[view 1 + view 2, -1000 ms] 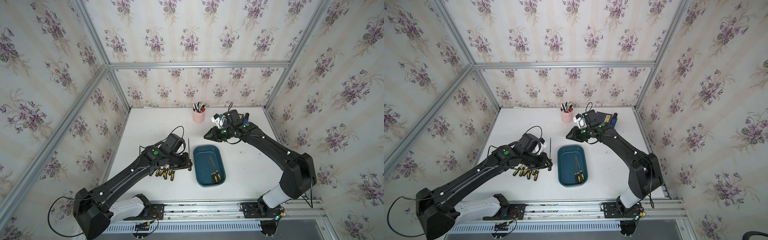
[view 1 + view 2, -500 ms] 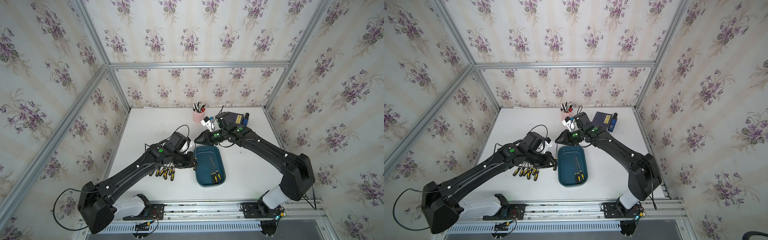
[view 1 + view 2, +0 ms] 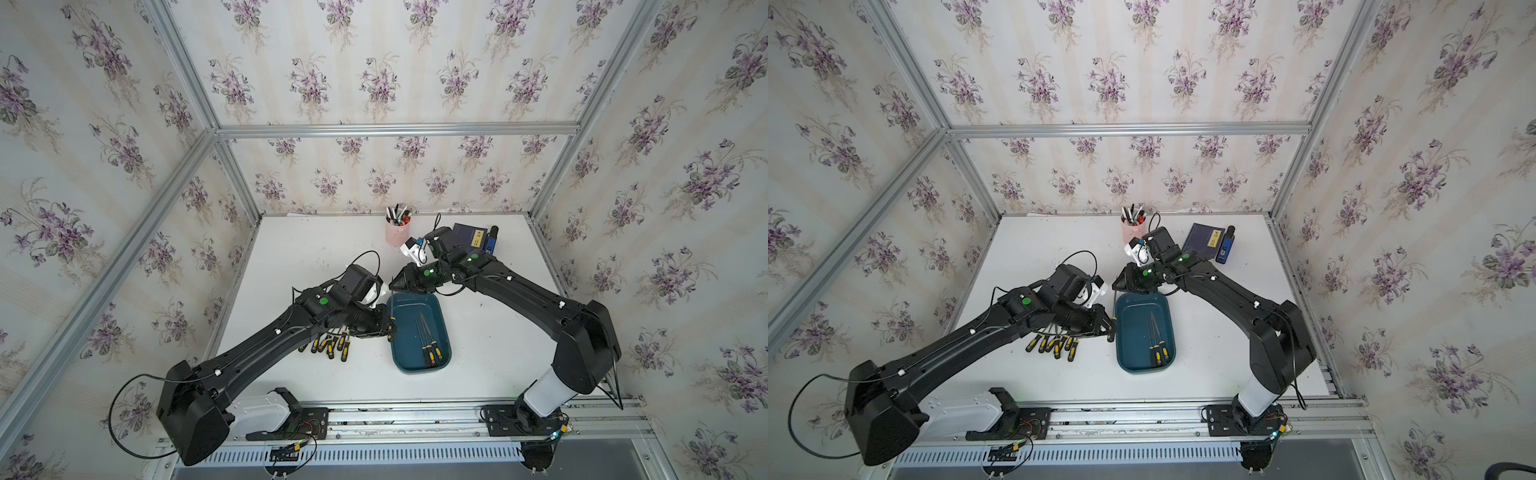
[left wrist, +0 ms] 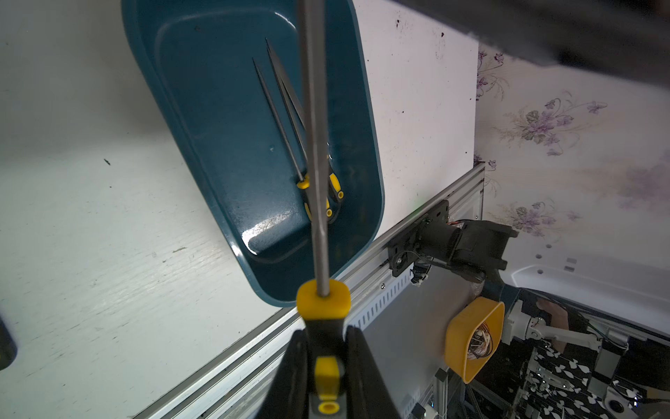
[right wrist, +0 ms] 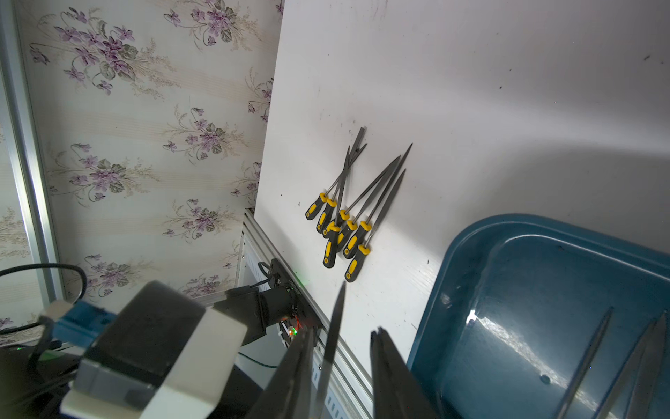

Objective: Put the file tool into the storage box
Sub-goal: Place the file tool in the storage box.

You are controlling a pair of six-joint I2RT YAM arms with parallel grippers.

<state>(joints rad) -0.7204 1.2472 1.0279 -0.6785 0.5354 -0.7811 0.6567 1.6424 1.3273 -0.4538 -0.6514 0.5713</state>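
Both arms have closed in on the teal tray since a second ago: the left one has carried its file the last short way to the tray's edge, and the right one has swung in from the back of the table to meet it.

The held file [image 4: 314,152] has its black-and-yellow handle clenched in the left gripper [image 4: 326,366], with the steel shaft running out over the storage box [image 4: 203,90] in the left wrist view. Its tip sits between the parted fingers of the right gripper [image 5: 340,362], which have not closed on it (this looks like a handover, or a steadying hold, about to happen).

To do this well, the right fingers should close squarely on the thin shaft before the left lets go. The file should then be lowered lengthwise along the tray, so that neither end catches the rim.

Inside the storage box [image 3: 440,316] three files [image 3: 428,340] lie together, handles toward the robot's side. Seven or so more files [image 5: 348,214] lie bunched on the table [image 5: 471,109], just beside the tray. At the back, a pink pen cup [image 3: 397,232] holds pens and markers.
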